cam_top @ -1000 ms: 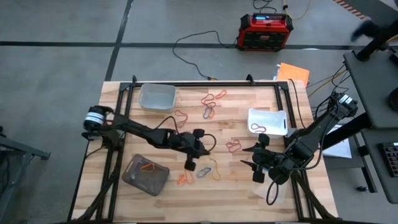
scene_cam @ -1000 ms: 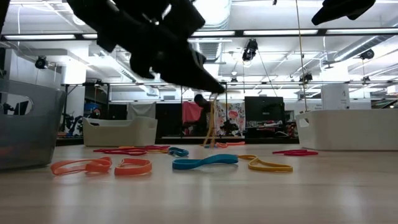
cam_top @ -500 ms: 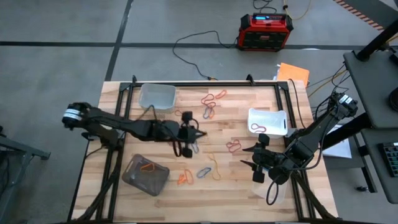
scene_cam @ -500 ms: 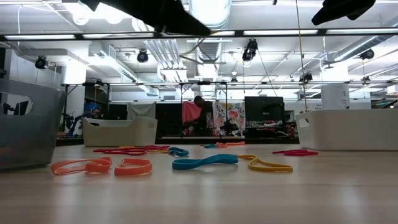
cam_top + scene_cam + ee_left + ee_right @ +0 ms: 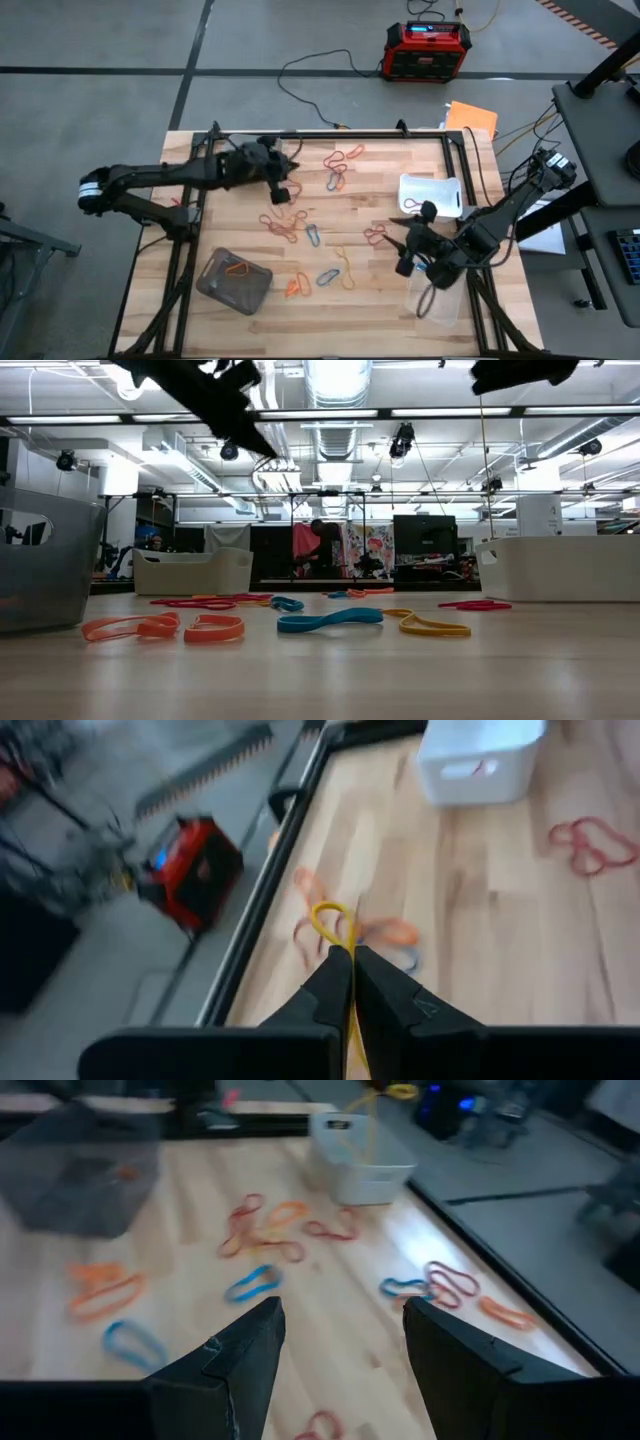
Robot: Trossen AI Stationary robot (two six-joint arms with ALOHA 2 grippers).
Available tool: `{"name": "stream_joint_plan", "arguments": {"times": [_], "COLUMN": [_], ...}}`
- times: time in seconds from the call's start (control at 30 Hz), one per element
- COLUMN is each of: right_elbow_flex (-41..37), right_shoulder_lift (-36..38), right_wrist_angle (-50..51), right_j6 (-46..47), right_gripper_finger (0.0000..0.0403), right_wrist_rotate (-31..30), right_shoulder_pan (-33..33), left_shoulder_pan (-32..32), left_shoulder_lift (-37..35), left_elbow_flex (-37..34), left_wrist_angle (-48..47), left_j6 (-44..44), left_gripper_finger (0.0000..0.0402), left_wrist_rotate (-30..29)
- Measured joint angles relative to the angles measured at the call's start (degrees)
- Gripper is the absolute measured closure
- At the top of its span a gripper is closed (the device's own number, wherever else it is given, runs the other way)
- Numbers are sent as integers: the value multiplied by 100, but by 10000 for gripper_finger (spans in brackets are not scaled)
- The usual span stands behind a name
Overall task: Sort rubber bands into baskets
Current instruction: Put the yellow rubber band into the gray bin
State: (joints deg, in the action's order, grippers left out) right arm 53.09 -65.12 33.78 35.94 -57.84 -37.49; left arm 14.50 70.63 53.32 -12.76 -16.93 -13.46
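Wooden bench with black frame rails, seen from above; grey floor around it.

Red-and-black box on the floor at 12 o'clock beyond the bench; lettering on it too small to read. Orange sheet off the 1 o'clock corner.

Left arm reaching in from 9 o'clock, left gripper up at the 11 o'clock part of the bench, over the clear basket there. Fingers pinched tight on a yellow rubber band, loop standing out past the fingertips in the left wrist view.

Right arm entering from 3 o'clock, right gripper hovering at about 4 o'clock, fingers partly open, nothing between them.

Smoky grey basket at 7 o'clock, one orange band inside. White basket at 2 o'clock, one red band inside. Second clear basket at the 5 o'clock edge, partly under the right arm; contents cannot be made out.

Loose rubber bands on bare wood:
- red and orange cluster at 12 o'clock, blue one just below
- red tangle near centre, blue one touching it
- red pair just beside the right gripper
- orange pair, blue and yellow at 6 o'clock

No readable writing or labels anywhere on the baskets or bench.
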Motion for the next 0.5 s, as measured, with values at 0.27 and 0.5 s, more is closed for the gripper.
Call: {"name": "stream_joint_plan", "arguments": {"times": [0.27,0.5], "right_elbow_flex": [223,290], "right_shoulder_lift": [5,24], "right_wrist_angle": [-25,-116], "right_j6": [-937,-1990], "right_gripper_finger": [202,202], "right_wrist_rotate": [814,1979], "right_shoulder_pan": [1634,3452], "left_shoulder_pan": [1340,2564], "left_shoulder_lift": [30,127], "left_elbow_flex": [-97,-97], "left_wrist_angle": [-369,-513], "left_j6": [-273,-562], "left_gripper_finger": [401,401], "left_wrist_rotate": [829,1710]}}
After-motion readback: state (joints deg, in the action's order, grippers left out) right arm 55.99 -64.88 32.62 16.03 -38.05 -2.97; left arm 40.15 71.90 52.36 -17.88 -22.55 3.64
